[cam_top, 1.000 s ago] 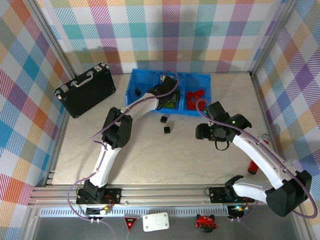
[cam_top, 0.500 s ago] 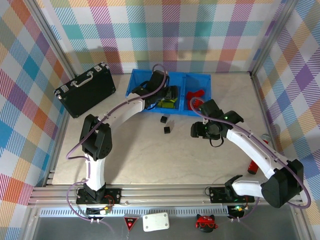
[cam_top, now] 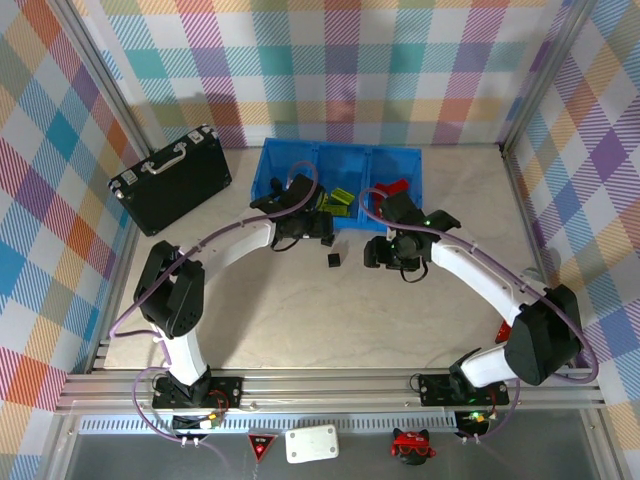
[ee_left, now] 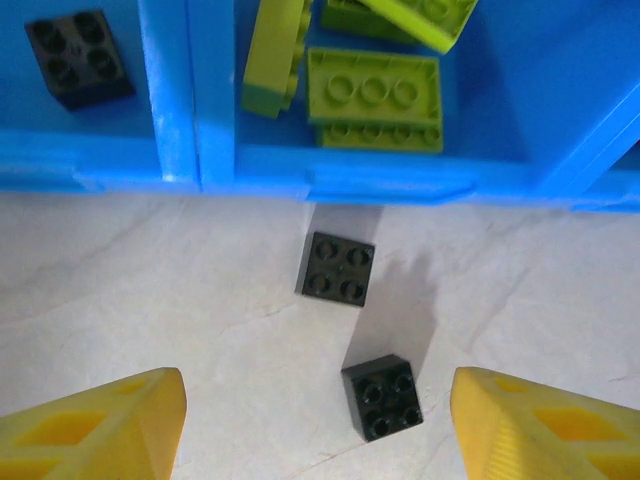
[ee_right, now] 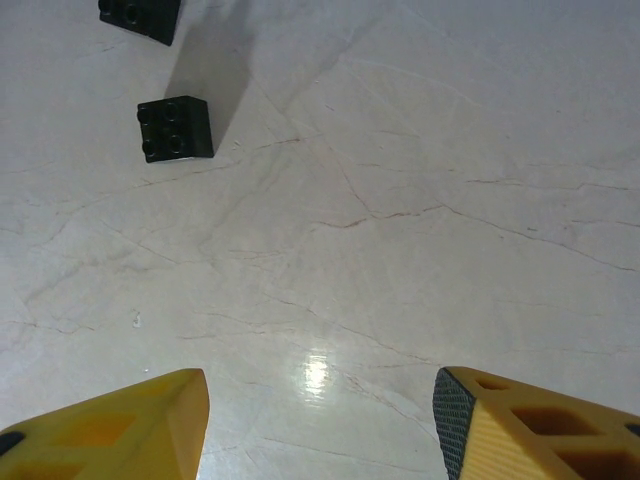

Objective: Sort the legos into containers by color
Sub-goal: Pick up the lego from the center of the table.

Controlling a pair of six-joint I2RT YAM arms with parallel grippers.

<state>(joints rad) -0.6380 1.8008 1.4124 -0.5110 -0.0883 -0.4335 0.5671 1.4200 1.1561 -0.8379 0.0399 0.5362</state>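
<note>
Here, the left gripper (ee_left: 316,425) hangs over the table (ee_left: 150,290), just in front of the blue tray (ee_left: 250,170), which sits by the middle of the table's far edge. Its two yellow fingers (ee_left: 100,430) are spread wide apart and hold nothing. The first black lego (ee_left: 336,268) lies on the table close to the tray's front wall. The second black lego (ee_left: 382,397) lies a bit nearer, well below the two fingers.

Inside the tray, a black brick (ee_left: 78,58) lies in the left box. Lime-green bricks (ee_left: 372,95) lie in the middle box and red bricks (cam_top: 392,187) in the right box.

The right gripper (ee_right: 320,410) hangs over bare table. It is only partly open and holds nothing. The second black lego sits well ahead of it, off to the left in its wrist view.
</note>
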